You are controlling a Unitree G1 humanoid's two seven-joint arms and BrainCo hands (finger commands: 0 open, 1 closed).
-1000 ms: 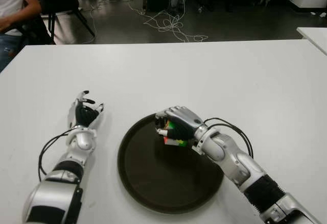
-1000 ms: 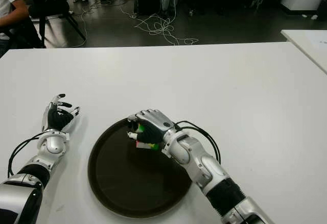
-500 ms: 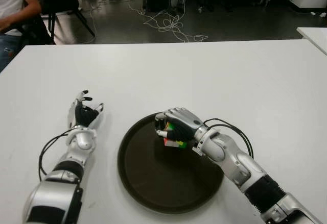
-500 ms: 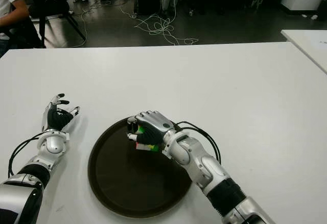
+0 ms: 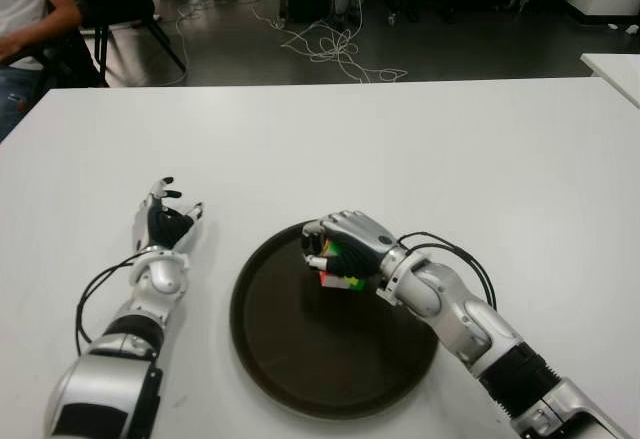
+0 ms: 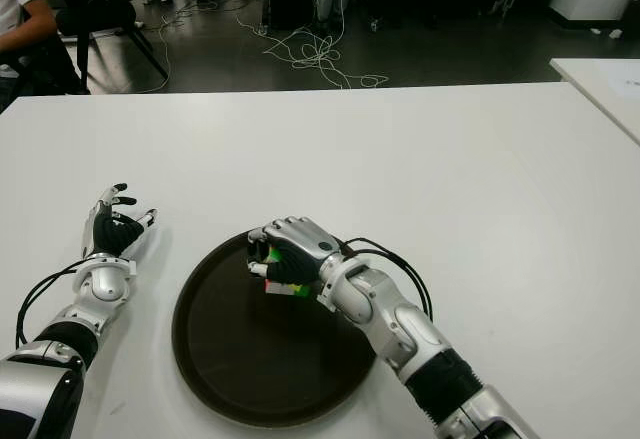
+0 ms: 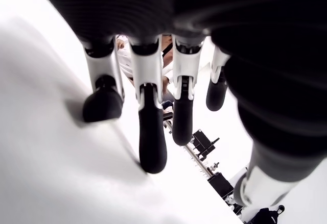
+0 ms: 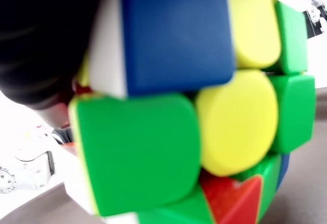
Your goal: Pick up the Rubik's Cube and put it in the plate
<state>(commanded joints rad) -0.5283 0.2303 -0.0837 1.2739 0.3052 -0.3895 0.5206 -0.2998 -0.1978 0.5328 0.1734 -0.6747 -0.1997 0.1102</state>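
A dark floor strewn with tangled cables (image 5: 335, 54) and chair legs runs behind a broad white surface (image 5: 420, 149), and a seated person (image 5: 25, 9) in a white shirt shows at the far left corner. A second white surface (image 5: 615, 69) pokes in at the right edge.

On the near part of the surface lies a round dark brown plate (image 5: 300, 359) with a raised rim. The right hand (image 5: 345, 244) is over the far part of the plate, its fingers (image 6: 262, 237) curled around the Rubik's Cube (image 5: 340, 271). The cube is held above the plate's floor, just inside the far rim; red, green and white stickers show under the knuckles in the eye views. From the right wrist view the Rubik's Cube (image 8: 204, 112) fills the picture, with blue, green, yellow and red faces, pressed against the black palm; the brown plate shows beneath it. Whether the cube's underside touches the plate cannot be told. A black cable (image 5: 455, 254) loops beside the right wrist.

The left hand (image 5: 165, 221) shows to the left of the plate, well apart from it, palm facing inward. Its fingers (image 7: 152, 142) are loosely spread and hold nothing; in the left wrist view two black fingertips seem to meet the white surface.
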